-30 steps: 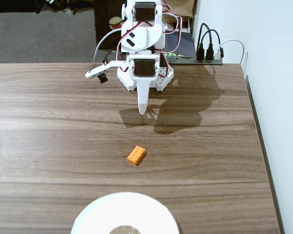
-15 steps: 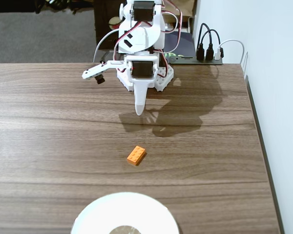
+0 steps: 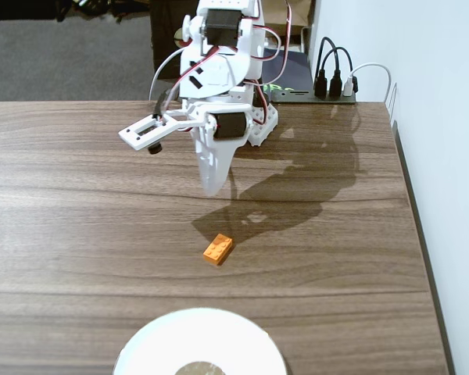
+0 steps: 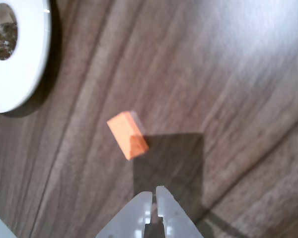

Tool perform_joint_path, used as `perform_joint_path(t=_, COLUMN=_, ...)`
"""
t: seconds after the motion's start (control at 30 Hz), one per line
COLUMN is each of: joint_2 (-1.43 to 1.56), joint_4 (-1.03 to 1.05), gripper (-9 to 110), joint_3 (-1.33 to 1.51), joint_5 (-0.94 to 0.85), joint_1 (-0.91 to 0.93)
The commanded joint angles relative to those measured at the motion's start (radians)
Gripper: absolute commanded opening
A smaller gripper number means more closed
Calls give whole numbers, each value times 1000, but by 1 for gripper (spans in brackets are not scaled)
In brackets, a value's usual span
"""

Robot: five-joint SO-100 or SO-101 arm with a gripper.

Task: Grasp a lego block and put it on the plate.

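The orange lego block lies on the wooden table, between the arm and the plate. It shows in the wrist view a little ahead of the fingertips. The white plate with its greyish-brown centre sits at the bottom edge of the fixed view and at the top left of the wrist view. My white gripper hangs above the table behind the block, pointing down. In the wrist view the gripper has its jaws together with nothing between them.
The table's right edge runs beside a white wall. A black power strip with plugged cables sits behind the arm's base. Bare wood lies around the block.
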Motion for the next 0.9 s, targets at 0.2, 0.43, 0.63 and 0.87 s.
perform_joint_path(t=0.2, joint_2=-229, joint_4=-18, gripper=1, joint_3=-212, joint_5=-210, joint_1=48)
perform_joint_path(t=0.43, joint_2=-420, joint_4=6, gripper=1, joint_3=-351, joint_5=-419, joint_1=110)
perform_joint_path(t=0.63, joint_2=-561, joint_4=14, gripper=1, joint_3=-414, joint_5=-644, joint_1=123)
perform_joint_path(t=0.87, joint_2=-689, joint_4=14, gripper=13, joint_3=-477, joint_5=-733, joint_1=98)
